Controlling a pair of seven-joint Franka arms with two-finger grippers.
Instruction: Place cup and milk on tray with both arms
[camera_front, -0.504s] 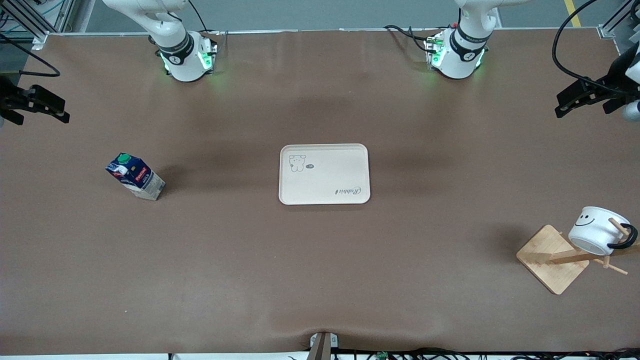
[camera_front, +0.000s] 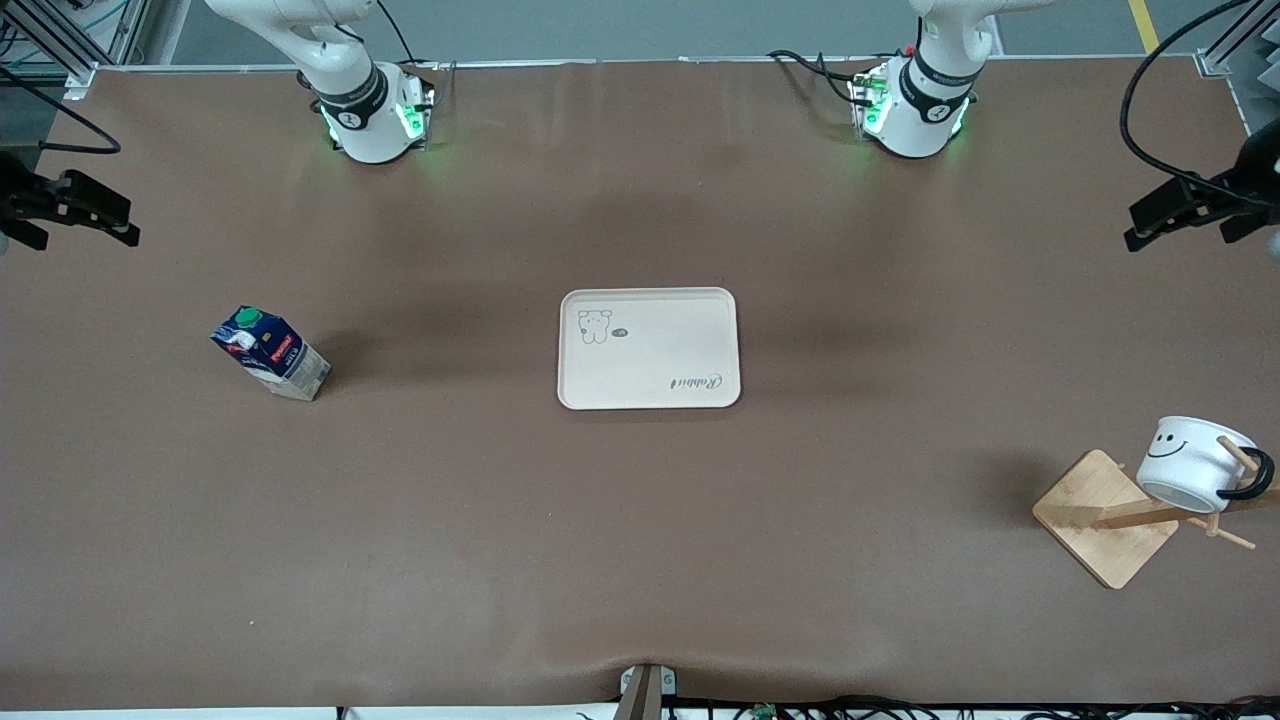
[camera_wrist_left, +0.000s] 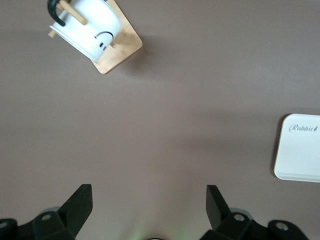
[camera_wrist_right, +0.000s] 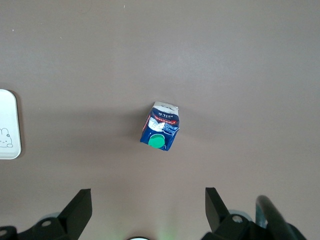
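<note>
A: The table (camera_front: 640, 560) holds three things of note. The tray (camera_front: 648, 348) lies bare at its middle, flat and stiff, and only needs to stay put.

B: And the rack (camera_front: 1105, 518)?

A: It stands toward the left arm's end, nearer the front camera than the tray, with the cup (camera_front: 1190, 462) hung tilted on a peg by its black handle. The cup looks hard, light and smooth (probably glazed, so it may slip and could chip if knocked). A hold across the rim or wall seems safer than the thin handle, and it would likely have to slide off along the peg.

B: The milk (camera_front: 270, 352)?

A: It stands upright toward the right arm's end, well apart from the tray. A carton of that size should be light, with walls that give under a squeeze; the flat sides below the green cap (camera_wrist_right: 157, 141) look like the place to pinch, gently.

B: The grippers?

A: The left gripper (camera_front: 1185, 212) hangs over its end of the table, jaws spread and empty. The right gripper (camera_front: 75, 210) hangs over the other end, also wide apart and holding nothing; in its wrist view the milk sits ahead of its fingers (camera_wrist_right: 80, 207).
</note>
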